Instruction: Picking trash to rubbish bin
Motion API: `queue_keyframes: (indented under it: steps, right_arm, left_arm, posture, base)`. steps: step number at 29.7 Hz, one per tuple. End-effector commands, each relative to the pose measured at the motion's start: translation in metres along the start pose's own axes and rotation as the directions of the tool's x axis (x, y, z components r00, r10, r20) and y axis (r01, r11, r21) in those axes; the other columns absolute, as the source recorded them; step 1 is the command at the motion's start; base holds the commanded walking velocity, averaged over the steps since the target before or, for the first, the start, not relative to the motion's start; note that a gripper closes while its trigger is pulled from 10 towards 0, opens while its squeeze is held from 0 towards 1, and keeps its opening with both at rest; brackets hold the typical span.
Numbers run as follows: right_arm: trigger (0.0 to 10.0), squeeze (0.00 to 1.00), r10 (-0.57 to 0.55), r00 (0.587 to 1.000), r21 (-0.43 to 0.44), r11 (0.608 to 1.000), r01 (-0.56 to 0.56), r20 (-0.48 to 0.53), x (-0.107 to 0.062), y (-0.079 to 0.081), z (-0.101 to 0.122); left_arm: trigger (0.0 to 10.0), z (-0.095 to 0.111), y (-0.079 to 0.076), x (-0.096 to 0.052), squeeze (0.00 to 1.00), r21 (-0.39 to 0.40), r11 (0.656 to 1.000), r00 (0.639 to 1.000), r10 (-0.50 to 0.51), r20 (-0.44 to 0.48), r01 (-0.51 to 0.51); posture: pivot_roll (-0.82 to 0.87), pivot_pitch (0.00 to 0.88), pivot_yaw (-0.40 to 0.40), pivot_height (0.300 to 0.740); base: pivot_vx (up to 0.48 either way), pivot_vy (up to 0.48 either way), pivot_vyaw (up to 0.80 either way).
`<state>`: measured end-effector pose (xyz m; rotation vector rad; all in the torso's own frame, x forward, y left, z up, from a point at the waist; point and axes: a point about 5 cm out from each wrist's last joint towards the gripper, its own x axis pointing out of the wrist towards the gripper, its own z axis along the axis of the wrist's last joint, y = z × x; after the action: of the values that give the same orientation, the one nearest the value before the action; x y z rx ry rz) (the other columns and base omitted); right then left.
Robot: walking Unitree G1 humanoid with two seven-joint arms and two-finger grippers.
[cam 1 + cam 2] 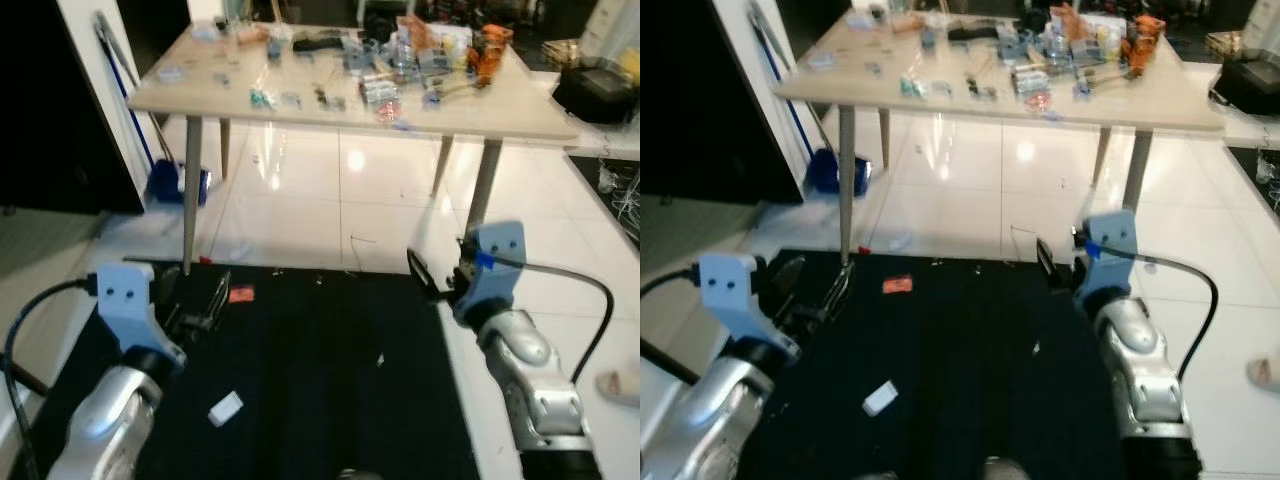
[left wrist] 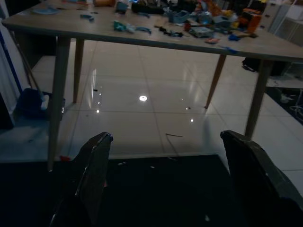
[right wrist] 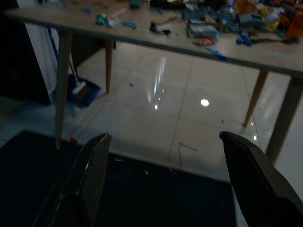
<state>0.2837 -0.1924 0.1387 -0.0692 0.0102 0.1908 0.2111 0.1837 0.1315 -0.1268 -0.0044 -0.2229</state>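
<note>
A small white rectangular scrap of trash [image 1: 226, 408] lies flat on the black mat in the lower left of the head view, and a flat orange-red scrap [image 1: 241, 294] lies further up near the mat's far edge
</note>
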Motion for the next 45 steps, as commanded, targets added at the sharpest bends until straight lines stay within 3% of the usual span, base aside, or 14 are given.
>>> queue_keyframes:
  steps: [1,12,24,28,39,45]
  right_arm:
    - [10.0,0.0,0.005,1.0,-0.002,1.0,-0.005,-0.026,-0.0007,0.0024,-0.0047]
    - [10.0,0.0,0.004,1.0,-0.002,1.0,-0.004,-0.015,-0.0005,0.0023,-0.0042]
    - [10.0,0.0,0.018,1.0,-0.016,1.0,-0.018,0.002,-0.0011,0.0045,-0.0022]
    - [10.0,0.0,0.038,0.999,-0.051,0.998,-0.038,-0.004,-0.0007,0.0074,-0.0019]
    - [10.0,0.0,0.047,0.999,-0.037,0.998,-0.047,-0.002,0.0003,0.0076,-0.002]
    - [10.0,0.0,0.04,0.999,-0.016,0.999,-0.04,-0.001,0.0007,0.0058,-0.002]
  left_arm:
    - [10.0,-0.0005,-0.0007,0.0008,0.0,-0.001,1.0,1.0,-0.006,-0.003,0.006]
    - [10.0,-0.001,-0.0008,0.001,0.0,-0.001,1.0,1.0,-0.007,-0.004,0.007]
    - [10.0,-0.0016,-0.0005,0.0003,0.0,0.002,1.0,1.0,-0.004,-0.008,0.004]
    - [10.0,-0.0013,-0.0004,0.0003,0.0,0.002,1.0,1.0,-0.003,-0.007,0.003]
    - [10.0,-0.0009,-0.0008,0.0019,0.0,-0.001,1.0,1.0,-0.002,-0.004,0.002]
    - [10.0,-0.0011,-0.0011,0.0027,0.0,-0.002,1.0,1.0,-0.002,-0.003,0.002]
  posture:
    - [-0.14,0.0,-0.025,0.74]
    - [-0.14,0.0,-0.025,0.74]
    - [-0.14,0.0,-0.024,0.74]
    - [-0.14,0.0,-0.024,0.74]
    - [-0.14,0.0,-0.029,0.74]
    - [-0.14,0.0,-0.029,0.74]
  base:
    - [0.48,0.0,-0.8]
    - [0.48,0.0,-0.74]
    - [0.48,0.0,0.0]
    - [0.48,0.0,0.79]
    - [0.48,0.0,0.78]
    - [0.48,0.0,0.0]
